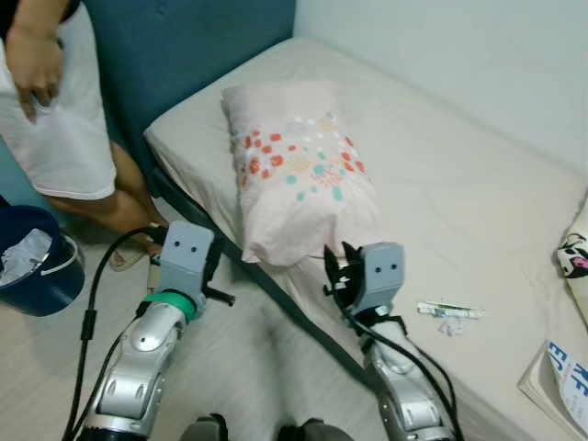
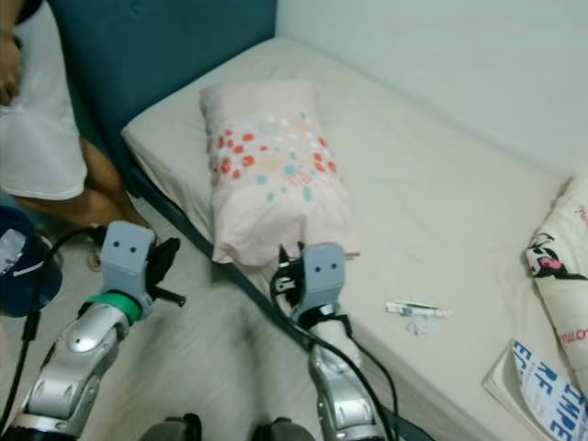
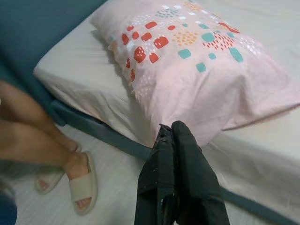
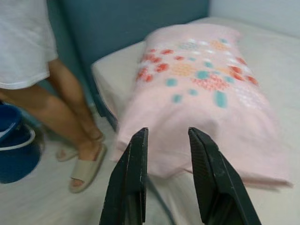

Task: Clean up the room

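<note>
Pillow [image 1: 299, 170] lay on bed [image 1: 478, 211] w/ wrapper [image 1: 448, 311]; bucket [image 1: 37, 262] on floor. Right gripper [image 4: 166, 140] fingers parted nr pillow; left gripper [image 3: 171, 133] clenched, empty.

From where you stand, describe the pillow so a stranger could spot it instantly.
Start at the bed against the teal headboard. The pillow lies at its head end, nearest the floor-side edge. It is pale pink with red, orange and teal dots, unlike the plain sheet.

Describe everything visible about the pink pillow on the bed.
The pale pink fabric pillow is rectangular and plump, printed with a cluster of red, teal and orange patches in its middle. It lies flat on the beige mattress, near the teal headboard, one corner hanging over the bed's edge. The open right gripper points at that near end, not touching.
</note>
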Robot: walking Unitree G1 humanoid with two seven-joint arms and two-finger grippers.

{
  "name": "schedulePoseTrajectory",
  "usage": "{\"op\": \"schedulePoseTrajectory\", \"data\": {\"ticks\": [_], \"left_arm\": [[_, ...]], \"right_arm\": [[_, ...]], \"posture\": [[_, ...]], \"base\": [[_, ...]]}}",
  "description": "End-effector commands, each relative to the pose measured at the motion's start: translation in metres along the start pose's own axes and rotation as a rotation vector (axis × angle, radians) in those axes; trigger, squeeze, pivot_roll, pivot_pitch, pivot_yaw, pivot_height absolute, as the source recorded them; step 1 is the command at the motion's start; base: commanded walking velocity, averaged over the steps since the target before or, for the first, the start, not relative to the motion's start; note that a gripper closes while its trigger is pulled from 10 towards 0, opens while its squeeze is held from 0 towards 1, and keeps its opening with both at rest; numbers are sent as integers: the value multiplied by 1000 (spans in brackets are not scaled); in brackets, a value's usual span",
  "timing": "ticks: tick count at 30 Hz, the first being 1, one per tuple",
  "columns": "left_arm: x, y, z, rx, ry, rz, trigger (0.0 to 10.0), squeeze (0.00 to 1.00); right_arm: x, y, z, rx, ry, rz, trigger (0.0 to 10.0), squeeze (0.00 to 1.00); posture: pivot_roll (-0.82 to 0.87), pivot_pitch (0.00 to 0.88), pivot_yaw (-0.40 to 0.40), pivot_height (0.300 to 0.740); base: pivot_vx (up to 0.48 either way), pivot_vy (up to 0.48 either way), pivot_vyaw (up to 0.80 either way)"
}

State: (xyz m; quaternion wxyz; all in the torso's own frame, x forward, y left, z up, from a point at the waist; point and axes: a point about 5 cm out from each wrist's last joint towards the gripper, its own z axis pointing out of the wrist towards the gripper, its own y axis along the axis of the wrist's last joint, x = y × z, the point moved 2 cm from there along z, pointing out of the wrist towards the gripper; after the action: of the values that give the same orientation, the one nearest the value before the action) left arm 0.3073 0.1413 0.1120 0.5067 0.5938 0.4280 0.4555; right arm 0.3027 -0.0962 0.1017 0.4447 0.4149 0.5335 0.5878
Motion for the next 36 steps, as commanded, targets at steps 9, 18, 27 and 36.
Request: {"op": "schedulePoseTrajectory", "data": {"ticks": [9,18,27,36], "left_arm": [[-3,-4,1,16,-12,-16,10000,0],[-2,-3,2,17,-10,-15,10000,0],[-1,-2,2,11,-2,2,10000,0],[1,-2,2,8,17,9,10000,0]], "right_arm": [[-4,-6,-3,28,-17,6,10000,0],[-4,-6,-3,30,-16,4,10000,0],[-4,-7,-3,31,-19,1,10000,0],[-4,-6,-3,24,-23,-7,10000,0]], "posture": [[15,80,12,740],[17,84,14,740],[18,89,17,740],[17,95,16,740]], "base": [[0,0,-800],[0,0,-800],[29,0,-793],[446,0,-82]]}}
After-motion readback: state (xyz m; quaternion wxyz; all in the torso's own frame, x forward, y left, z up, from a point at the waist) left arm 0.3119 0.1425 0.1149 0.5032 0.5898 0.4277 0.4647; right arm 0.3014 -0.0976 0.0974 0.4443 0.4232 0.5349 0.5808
